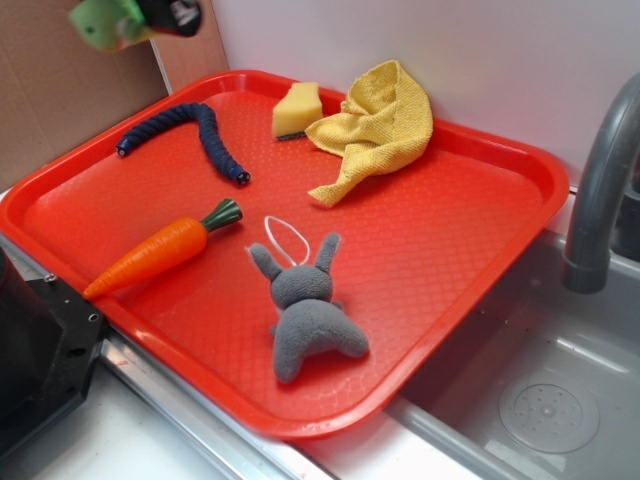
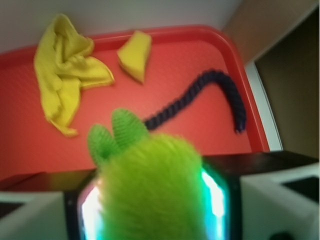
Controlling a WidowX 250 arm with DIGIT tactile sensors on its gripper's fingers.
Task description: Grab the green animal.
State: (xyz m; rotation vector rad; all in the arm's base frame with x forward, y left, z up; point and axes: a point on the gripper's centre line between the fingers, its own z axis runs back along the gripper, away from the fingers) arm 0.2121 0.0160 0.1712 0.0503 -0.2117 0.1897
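The green animal is a fuzzy lime-green plush with two darker green ears, and it fills the space between my fingers in the wrist view. My gripper is shut on it. In the exterior view the green animal hangs high at the top left, above the far left corner of the red tray, held by my gripper, whose dark body shows at the frame's top edge. The plush is lifted well off the tray.
On the tray lie an orange carrot, a grey bunny, a dark blue ridged worm, a yellow sponge and a crumpled yellow cloth. A sink basin and grey faucet stand to the right.
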